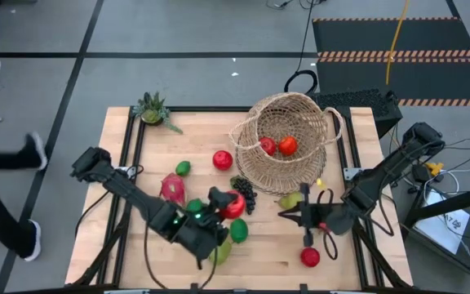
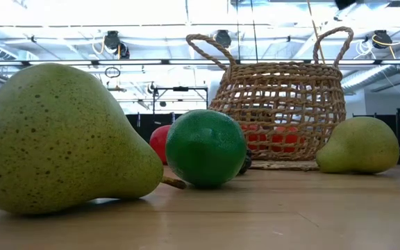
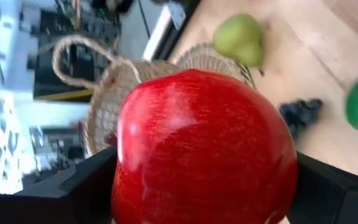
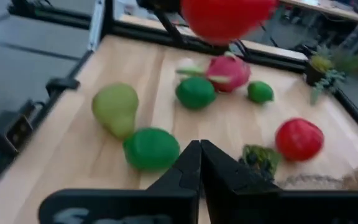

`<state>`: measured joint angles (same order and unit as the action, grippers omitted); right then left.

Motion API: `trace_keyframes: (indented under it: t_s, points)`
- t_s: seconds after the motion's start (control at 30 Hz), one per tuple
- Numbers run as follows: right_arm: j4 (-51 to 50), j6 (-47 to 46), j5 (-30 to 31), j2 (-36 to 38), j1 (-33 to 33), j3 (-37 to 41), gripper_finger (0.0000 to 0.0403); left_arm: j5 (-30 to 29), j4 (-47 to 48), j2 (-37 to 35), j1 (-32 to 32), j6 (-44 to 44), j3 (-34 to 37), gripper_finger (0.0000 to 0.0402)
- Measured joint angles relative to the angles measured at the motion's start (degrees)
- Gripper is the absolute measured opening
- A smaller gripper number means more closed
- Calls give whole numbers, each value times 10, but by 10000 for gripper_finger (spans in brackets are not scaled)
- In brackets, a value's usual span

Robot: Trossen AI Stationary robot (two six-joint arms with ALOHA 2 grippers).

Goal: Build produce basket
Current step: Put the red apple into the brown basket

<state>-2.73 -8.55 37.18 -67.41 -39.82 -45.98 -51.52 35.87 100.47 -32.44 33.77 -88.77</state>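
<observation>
Basket holds 2 fruits; left pincer grips apple; right pincer closed.

Glossy smooth red apple; open-weave tan wicker basket; matt speckled pear; pale wood-grain bench.

red apple hiding left gripper's fingertips; basket partly blocked
</observation>
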Motion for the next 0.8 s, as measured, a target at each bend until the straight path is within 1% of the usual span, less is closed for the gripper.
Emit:
trace_keyframes:
  t_s: [0.1, 0.17, 0.23, 0.33, 0.43, 0.5, 0.6, 0.73, 0.8]
  points:
    - [37, 18, -45, 0, 24, 0, 17, 34, -79, 0, 13, 84, 0, 351]
    - [60, 23, -73, 0, 38, 0, 35, 60, -134, 0, 19, 138, 0, 351]
    - [80, 24, -104, 0, 51, 0, 62, 86, -180, 0, 23, 185, 0, 351]
    - [100, 23, -147, 0, 60, 0, 115, 115, -229, 0, 29, 236, 0, 351]
    - [135, 28, -150, 0, 61, 3, 178, 137, -255, 0, 35, 258, 0, 351]
    - [183, 35, -150, 0, 60, 20, 222, 150, -264, 0, 40, 266, 0, 351]
    - [302, 37, -150, 0, 60, 66, 289, 173, -270, 0, 47, 266, 0, 351]
    - [449, 31, -150, 0, 63, 127, 378, 182, -271, 0, 53, 260, 0, 351]
    - [492, 23, -150, 0, 68, 144, 392, 189, -271, 0, 56, 260, 0, 351]
